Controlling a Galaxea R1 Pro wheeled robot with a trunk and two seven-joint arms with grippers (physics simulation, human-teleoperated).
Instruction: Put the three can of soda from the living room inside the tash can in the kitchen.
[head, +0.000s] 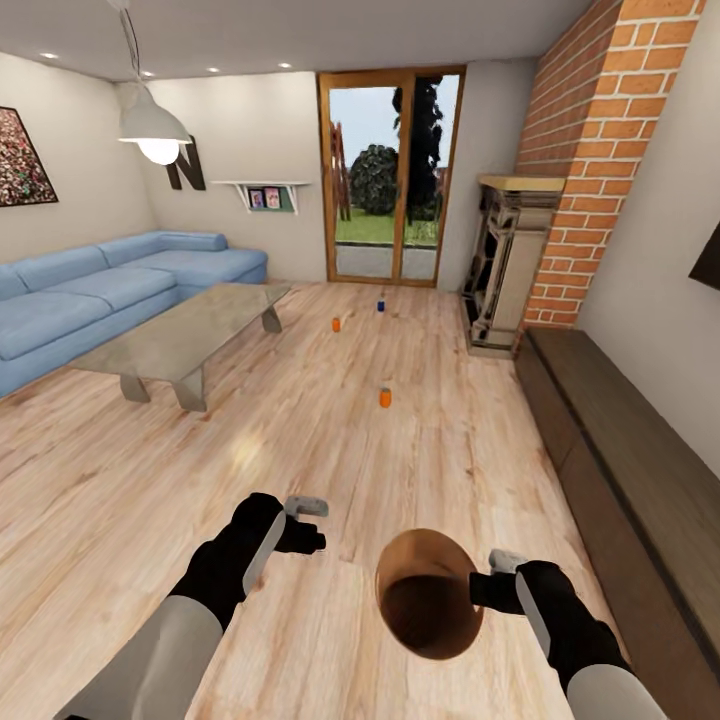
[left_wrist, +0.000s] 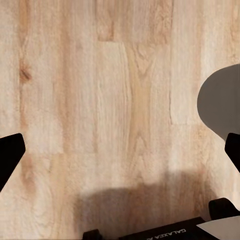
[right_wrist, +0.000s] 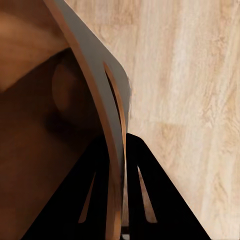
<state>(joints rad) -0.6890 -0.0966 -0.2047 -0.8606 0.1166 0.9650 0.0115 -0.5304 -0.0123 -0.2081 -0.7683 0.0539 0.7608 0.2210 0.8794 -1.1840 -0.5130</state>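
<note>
The right claw (right_wrist: 120, 150) is clamped on the trash can (head: 430, 595) rim, a light, stiff shell; three soda cans (head: 385, 397) stand mid-floor; the left claw (head: 305, 525) hangs apart, empty

Spread pincer (left_wrist: 120, 150) over plank floor (left_wrist: 115, 90)

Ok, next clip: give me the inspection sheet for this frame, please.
Surface: light wood plank floor.
Job's things: two orange cans and a dark blue can upright on the floor, apart; copper-brown trash can held up, nothing seen inside.
Clutter: nothing seen.
Grippers: left gripper open, empty; right gripper shut on the trash can rim.
Cables: nothing seen.
Surroundings: blue sofa, glass coffee table, brick chimney, glass doors.
</note>
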